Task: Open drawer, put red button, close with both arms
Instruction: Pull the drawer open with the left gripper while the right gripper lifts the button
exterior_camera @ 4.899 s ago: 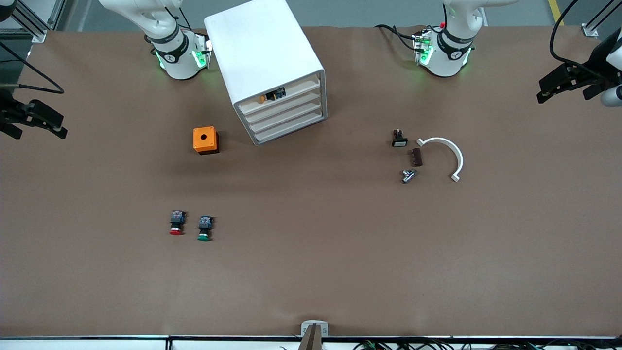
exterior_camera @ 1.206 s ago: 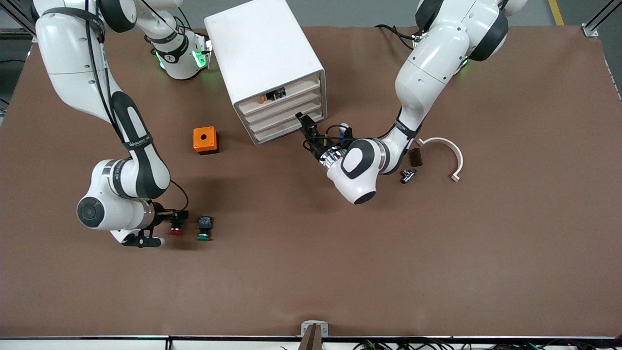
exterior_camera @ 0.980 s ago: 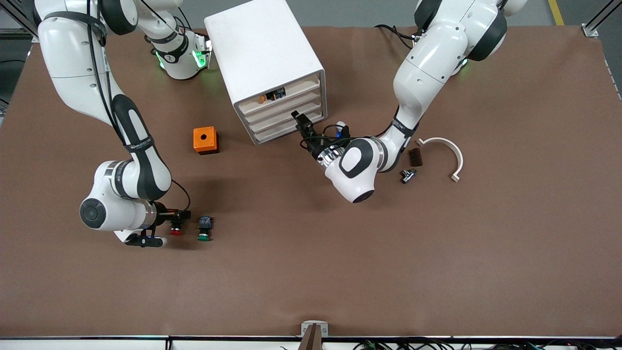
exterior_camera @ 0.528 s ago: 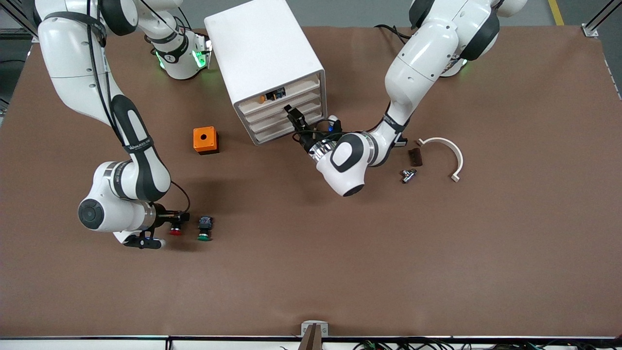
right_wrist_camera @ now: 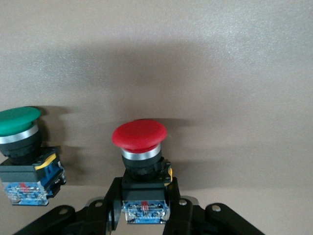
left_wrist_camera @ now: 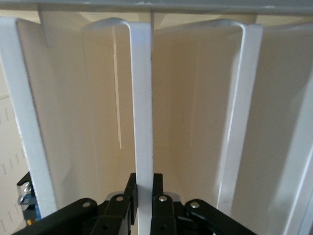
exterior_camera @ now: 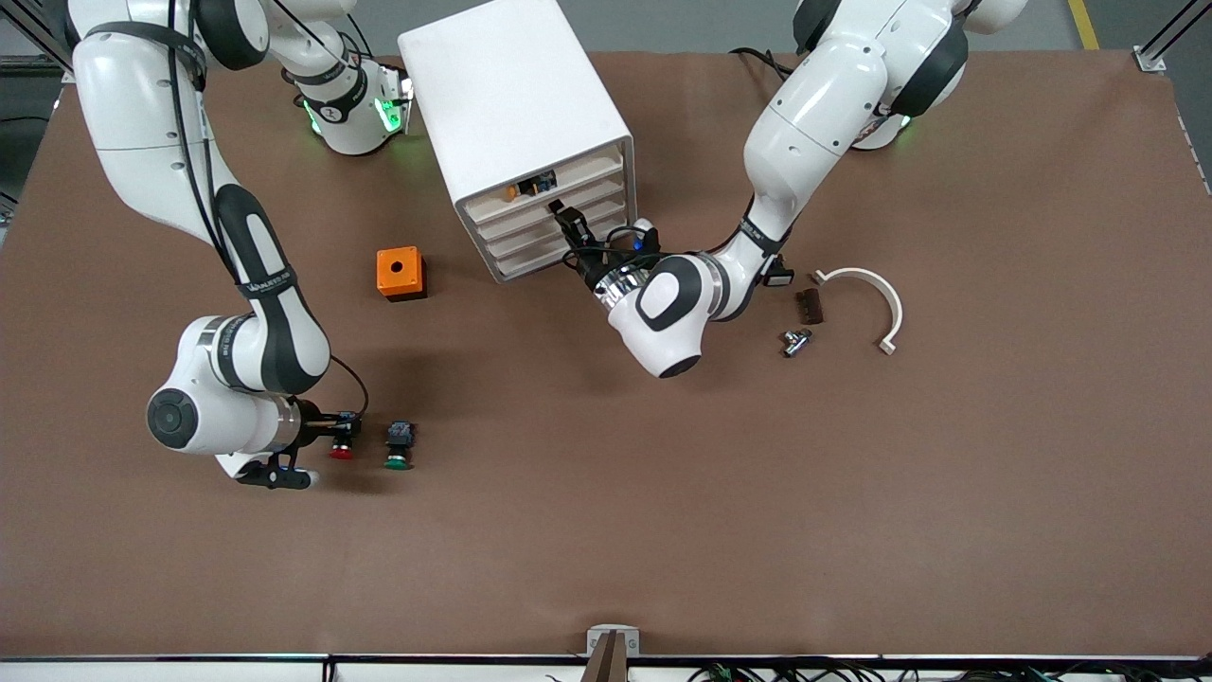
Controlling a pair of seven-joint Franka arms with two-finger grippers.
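The white cabinet (exterior_camera: 511, 95) stands near the arms' bases with four cream drawers, all pushed in. My left gripper (exterior_camera: 561, 210) is at the front of the second drawer from the top (exterior_camera: 516, 216). In the left wrist view its black fingers (left_wrist_camera: 159, 196) are shut on that drawer's white front lip (left_wrist_camera: 142, 98). The red button (exterior_camera: 341, 447) lies on the table toward the right arm's end, near the front camera. My right gripper (exterior_camera: 347, 428) is low at the table. Its fingers (right_wrist_camera: 182, 205) are shut on the button's black body and blue-grey terminal block below the red cap (right_wrist_camera: 139, 133).
A green-capped button (exterior_camera: 398, 447) lies right beside the red one and shows in the right wrist view (right_wrist_camera: 19, 132). An orange box (exterior_camera: 401, 273) sits next to the cabinet. A white curved piece (exterior_camera: 876, 294) and small dark parts (exterior_camera: 810, 305) lie toward the left arm's end.
My left gripper has moved down and across to the second drawer's front. My right gripper has come down to the red button and closed on it.
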